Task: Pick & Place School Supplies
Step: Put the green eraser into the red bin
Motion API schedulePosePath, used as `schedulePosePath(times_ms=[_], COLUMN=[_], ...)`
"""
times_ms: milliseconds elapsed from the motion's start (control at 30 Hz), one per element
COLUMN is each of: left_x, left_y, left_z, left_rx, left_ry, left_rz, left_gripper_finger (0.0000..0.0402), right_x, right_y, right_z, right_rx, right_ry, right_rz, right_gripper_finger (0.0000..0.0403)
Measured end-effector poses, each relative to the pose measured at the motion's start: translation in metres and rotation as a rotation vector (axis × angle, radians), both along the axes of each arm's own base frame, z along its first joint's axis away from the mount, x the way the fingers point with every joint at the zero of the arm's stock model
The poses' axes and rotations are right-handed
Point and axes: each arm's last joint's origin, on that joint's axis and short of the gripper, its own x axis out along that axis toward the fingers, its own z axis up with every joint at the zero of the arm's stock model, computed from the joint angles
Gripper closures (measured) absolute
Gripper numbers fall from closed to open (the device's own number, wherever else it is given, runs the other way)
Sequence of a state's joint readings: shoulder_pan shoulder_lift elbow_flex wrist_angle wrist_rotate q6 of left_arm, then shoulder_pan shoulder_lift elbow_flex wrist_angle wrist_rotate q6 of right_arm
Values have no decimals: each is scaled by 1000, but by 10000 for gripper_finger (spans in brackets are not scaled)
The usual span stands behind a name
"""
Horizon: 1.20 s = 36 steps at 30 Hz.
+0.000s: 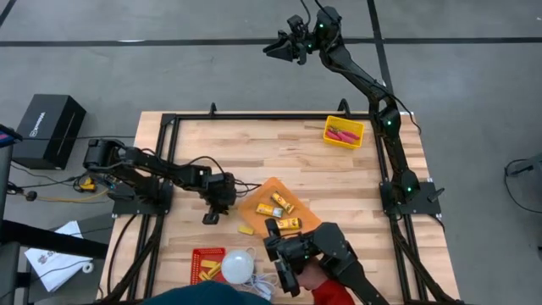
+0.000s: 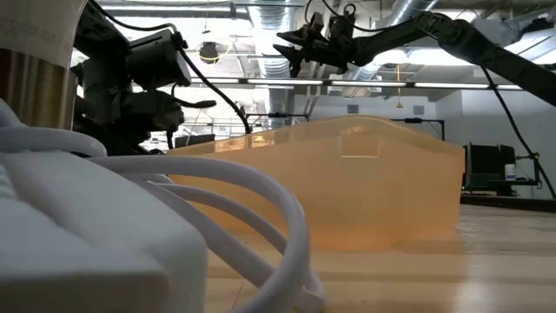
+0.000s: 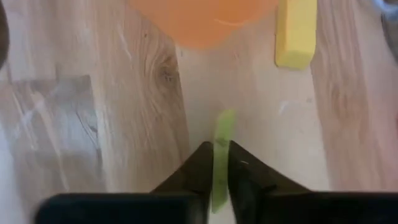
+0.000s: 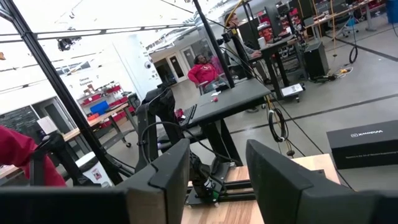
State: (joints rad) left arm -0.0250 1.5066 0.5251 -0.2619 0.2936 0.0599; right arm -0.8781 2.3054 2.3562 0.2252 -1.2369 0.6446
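School supplies: left pincer (image 3: 219,163) low at frame centre, clenched on thin green stick (image 3: 222,140) to lift; right pincer (image 4: 217,168) released, raised away upper right.

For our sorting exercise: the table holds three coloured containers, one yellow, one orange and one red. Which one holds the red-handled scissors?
The yellow bin near the table's far right corner holds the red-handled scissors. The orange tray holds yellow packets; the red bin holds small yellow blocks.

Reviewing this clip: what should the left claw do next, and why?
Probably lift straight up. The left claw looks shut on a thin green strip on the table, beside the orange tray; the strip is gripped but not yet raised.
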Motion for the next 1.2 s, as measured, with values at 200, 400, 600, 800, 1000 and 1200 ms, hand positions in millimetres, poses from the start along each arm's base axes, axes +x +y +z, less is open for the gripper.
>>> schedulePosePath(times_ms=[200, 400, 600, 800, 1000, 1200], left_x=[-4, -9, -17, -27, -35, -43], left_y=[4, -1, -16, -43, -75, -99], left_z=[12, 38, 66, 85, 90, 84], left_rx=[-109, -247, -391, -574, -691, -685], left_ry=[49, 42, -16, 20, 118, 213], left_rz=[251, 514, 674, 744, 729, 679], left_gripper_finger=[386, 392, 392, 393, 393, 393], right_x=[0, 0, -1, -4, -7, -9], right_y=[0, 0, 1, -1, -4, -5], right_z=[0, 0, 4, 4, 4, 4], right_rx=[4, 20, 10, 7, -1, -5], right_ry=[1, 7, -13, -11, -11, -9], right_rz=[-3, -1, 13, 16, 19, 24], right_gripper_finger=[255, 253, 257, 257, 261, 261])
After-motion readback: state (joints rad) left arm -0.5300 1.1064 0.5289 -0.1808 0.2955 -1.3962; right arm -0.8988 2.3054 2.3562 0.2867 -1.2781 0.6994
